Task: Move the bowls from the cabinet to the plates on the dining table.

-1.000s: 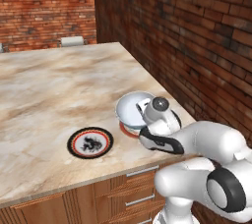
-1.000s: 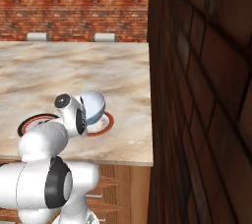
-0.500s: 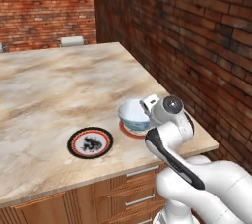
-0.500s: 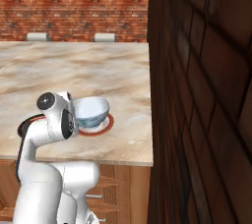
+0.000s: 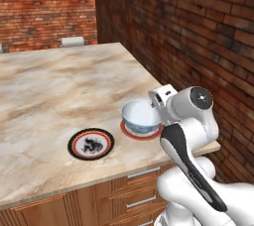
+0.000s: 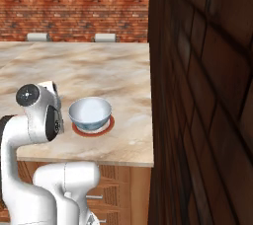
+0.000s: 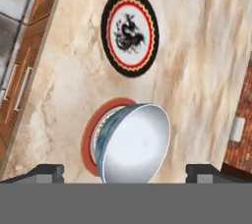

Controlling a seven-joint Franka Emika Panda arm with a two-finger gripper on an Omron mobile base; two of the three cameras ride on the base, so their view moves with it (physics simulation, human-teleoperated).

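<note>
White patterned bowl (image 5: pixel 141 116) sits on the right-hand plate (image 6: pixel 107 127), near the tabletop's (image 5: pixel 59 86) near right corner; the empty plate (image 5: pixel 91 143) lies just to its left. The end effector (image 7: pixel 125 171) hovers above the bowl, fingers apart, holding nothing. First placement appears complete; the next move calls for fetching the second bowl from the cabinet. Brick walls (image 5: pixel 198 31) enclose the marble-patterned surface.

The white bowl (image 7: pixel 132 143) covers most of the plate (image 7: pixel 93 134) beneath it — just a red arc shows — and the gripper (image 7: pixel 125 171) fingertips are in view.
</note>
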